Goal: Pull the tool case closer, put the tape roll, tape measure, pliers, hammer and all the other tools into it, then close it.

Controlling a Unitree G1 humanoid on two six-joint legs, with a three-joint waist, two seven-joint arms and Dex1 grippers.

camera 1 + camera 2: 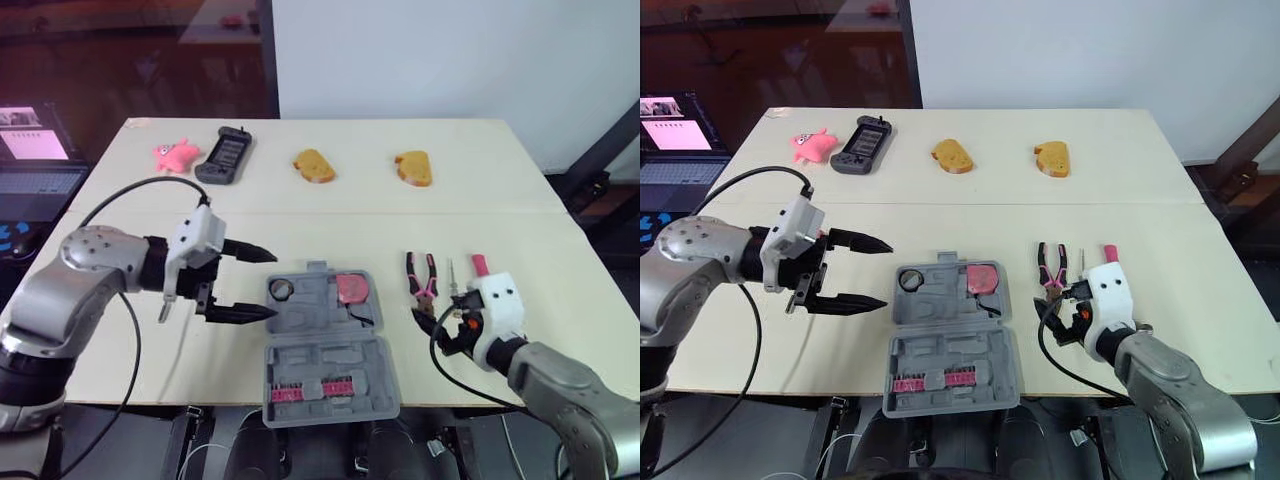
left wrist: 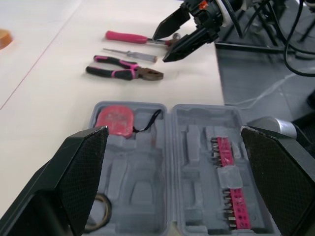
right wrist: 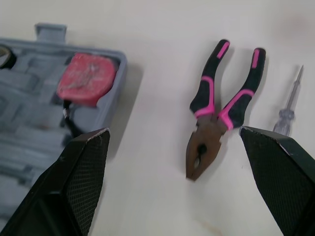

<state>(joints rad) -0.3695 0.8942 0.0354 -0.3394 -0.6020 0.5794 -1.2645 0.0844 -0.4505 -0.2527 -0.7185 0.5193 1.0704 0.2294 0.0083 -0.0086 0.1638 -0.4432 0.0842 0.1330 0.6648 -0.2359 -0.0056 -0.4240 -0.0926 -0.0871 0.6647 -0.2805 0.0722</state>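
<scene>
Just beside pliers (image 3: 209,130), right hand (image 3: 174,132) wide open, seemingly empty.

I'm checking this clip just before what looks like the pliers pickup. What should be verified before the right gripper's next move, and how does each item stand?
1. Tool case open, lid lying flat: ok.
2. Tape roll and tape measure seated in the case: ok.
3. Right gripper open, with the pliers ahead of its fingers: ok.
4. Pliers lying apart from the screwdriver beside them: ok.
5. Left gripper open, empty, beside the case: ok.
6. Head of the hammer clear of the right gripper: cannot tell, as the gripper hides it.
</scene>
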